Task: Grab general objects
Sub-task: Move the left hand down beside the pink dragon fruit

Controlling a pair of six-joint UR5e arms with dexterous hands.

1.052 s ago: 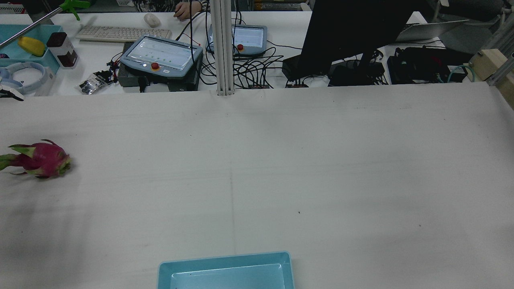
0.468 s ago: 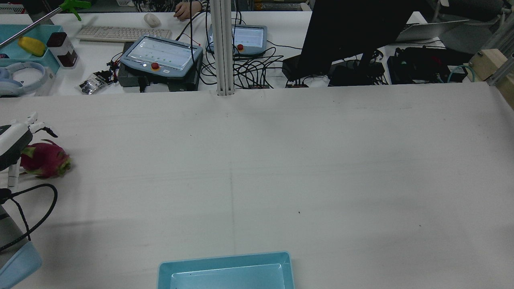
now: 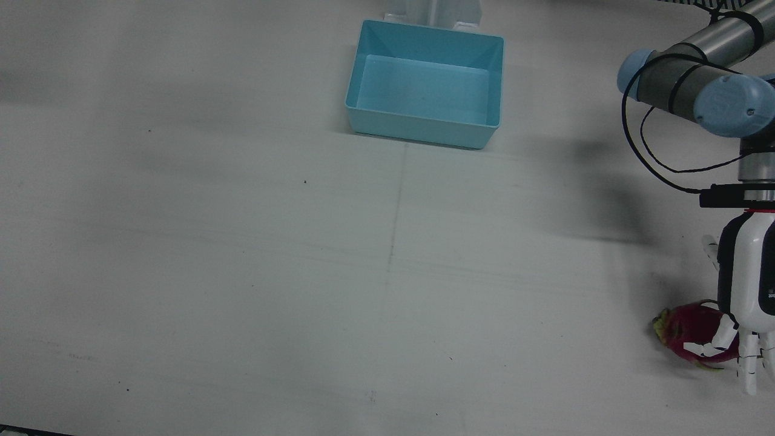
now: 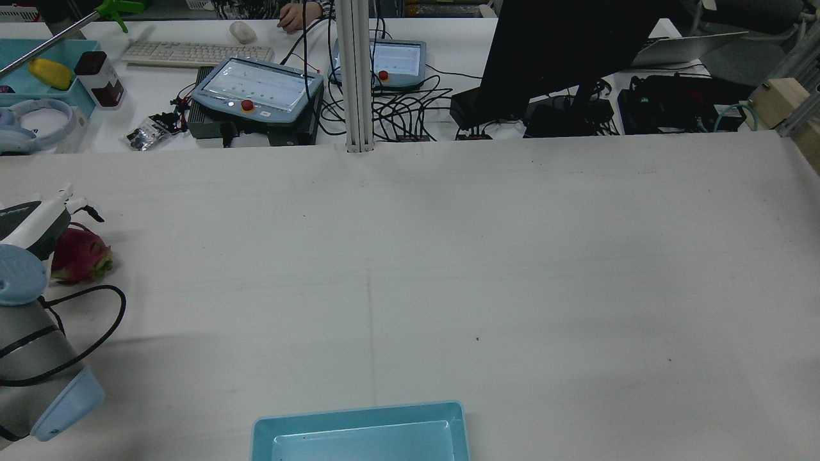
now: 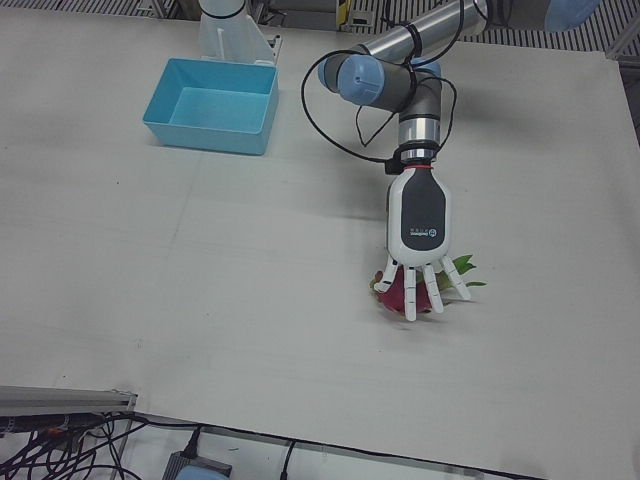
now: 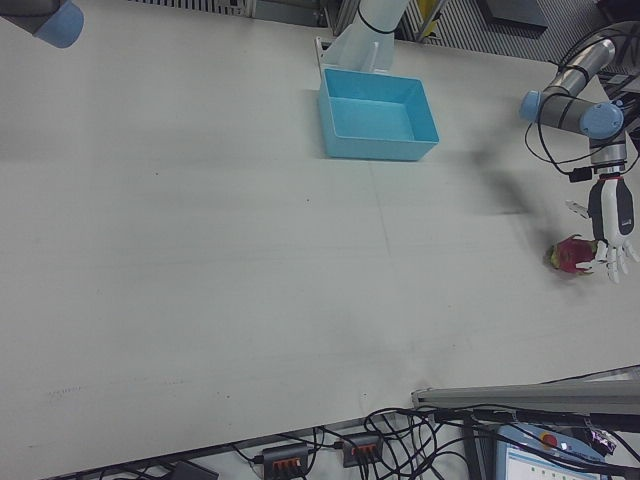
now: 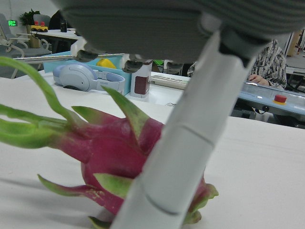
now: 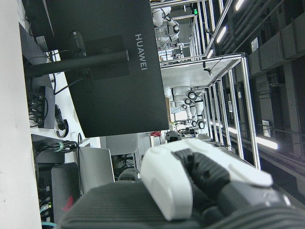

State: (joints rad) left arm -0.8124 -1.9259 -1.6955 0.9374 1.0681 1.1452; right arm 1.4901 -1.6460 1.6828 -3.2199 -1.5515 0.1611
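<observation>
The white table (image 5: pixel 200 300) fills the left-front view, with a blue bin (image 5: pixel 211 104) at upper left. Right of centre, the left hand (image 5: pixel 420 235) hangs with fingers (image 5: pixel 410 300) spread over the dragon fruit (image 5: pixel 395 292), which lies on the cloth directly beneath them; contact cannot be told. The right hand (image 8: pixel 200 191) shows only in its own view, state unclear.

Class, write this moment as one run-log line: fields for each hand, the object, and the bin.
left hand: open, fingers spread over fruit | right hand: raised | dragon fruit: on table | bin: empty
</observation>
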